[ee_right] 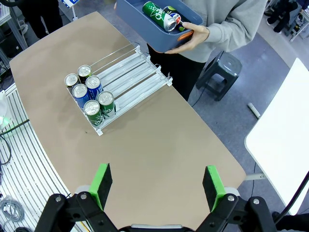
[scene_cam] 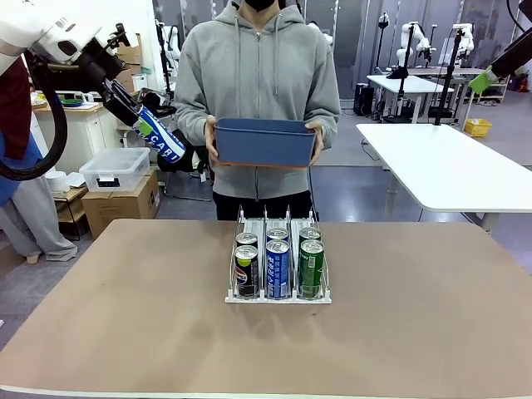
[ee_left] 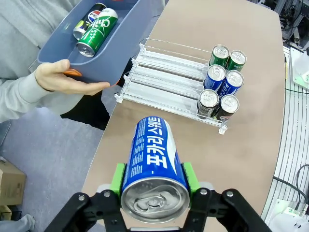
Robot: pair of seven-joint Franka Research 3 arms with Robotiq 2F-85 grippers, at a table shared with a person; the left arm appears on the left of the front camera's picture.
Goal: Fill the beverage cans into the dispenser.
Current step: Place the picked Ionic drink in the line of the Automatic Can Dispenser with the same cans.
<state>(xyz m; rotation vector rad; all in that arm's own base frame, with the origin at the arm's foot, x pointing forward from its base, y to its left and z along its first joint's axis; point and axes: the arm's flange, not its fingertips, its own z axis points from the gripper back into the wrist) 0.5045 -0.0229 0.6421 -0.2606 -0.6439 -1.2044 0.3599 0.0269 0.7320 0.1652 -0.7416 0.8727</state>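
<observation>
REMOTE STATION: I have the left gripper [ee_left: 153,180] clamped on a blue can [ee_left: 152,154], a green pad pressed to either side just below its silver top, high in the air near the table's [scene_cam: 125,316] far left corner. The can lies tilted, its top toward my wrist and its base aimed down and away, toward the dispenser [ee_left: 161,72]. The dispenser stands mid-table, below and to the right of the held can, with three lanes running from the person's side to mine. Six cans [scene_cam: 278,268] stand upright in it, two to a lane, packed against the front lip: black left, blue middle, green right. The back stretch of every lane is bare. Across the table a person holds a blue bin [scene_cam: 264,141] in both hands just beyond the dispenser's far end. A green can [ee_left: 96,31] and a black can [ee_left: 86,21] lie on their sides in it. The right gripper [ee_right: 157,186] hangs wide open and empty, high over the table, so the left is the arm placed for this load. My reading is that the blue can belongs in the middle lane. It would have to swing right and down to that lane's open back and come upright before I let go.
</observation>
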